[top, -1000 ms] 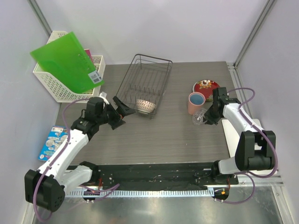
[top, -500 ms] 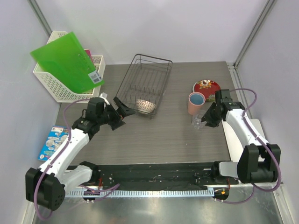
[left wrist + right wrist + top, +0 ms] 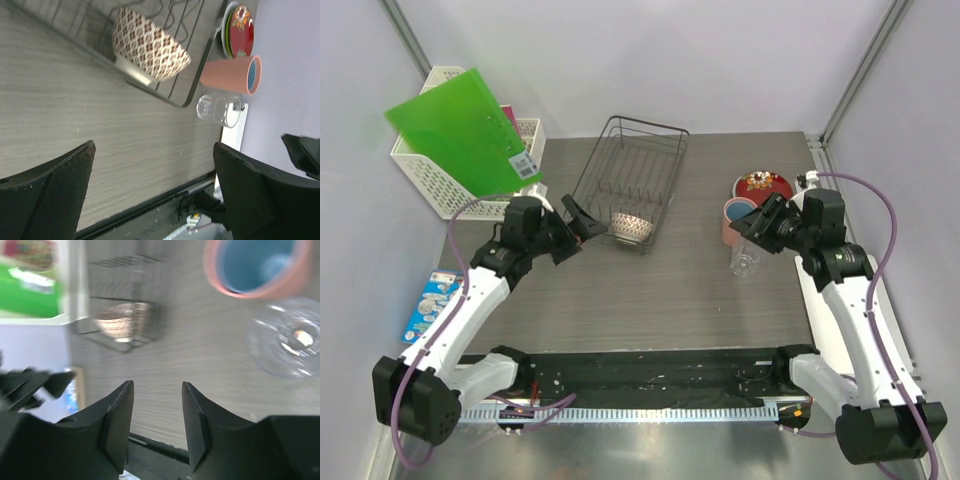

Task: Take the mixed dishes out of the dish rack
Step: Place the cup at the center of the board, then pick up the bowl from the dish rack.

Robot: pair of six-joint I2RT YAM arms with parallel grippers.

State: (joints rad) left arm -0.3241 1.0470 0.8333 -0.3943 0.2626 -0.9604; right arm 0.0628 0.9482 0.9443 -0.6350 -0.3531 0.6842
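The black wire dish rack (image 3: 625, 180) stands at the back middle and holds only the white bowl with reddish pattern (image 3: 632, 227), also in the left wrist view (image 3: 150, 45). On the table to the right stand a pink cup with a blue inside (image 3: 738, 218), a red patterned plate (image 3: 763, 185) stacked on a yellow-green plate (image 3: 228, 30), and a clear glass (image 3: 744, 262). My left gripper (image 3: 578, 222) is open and empty at the rack's near left corner. My right gripper (image 3: 760, 222) is open and empty above the pink cup (image 3: 257, 265) and glass (image 3: 287, 342).
A white lattice basket with a green folder (image 3: 470, 140) stands at the back left. A blue packet (image 3: 433, 305) lies off the table's left edge. A white board (image 3: 817, 290) lies along the right edge.
My right gripper has let go of the clear glass, which now stands upright, and has lifted up and back. My left gripper has edged closer to the rack.
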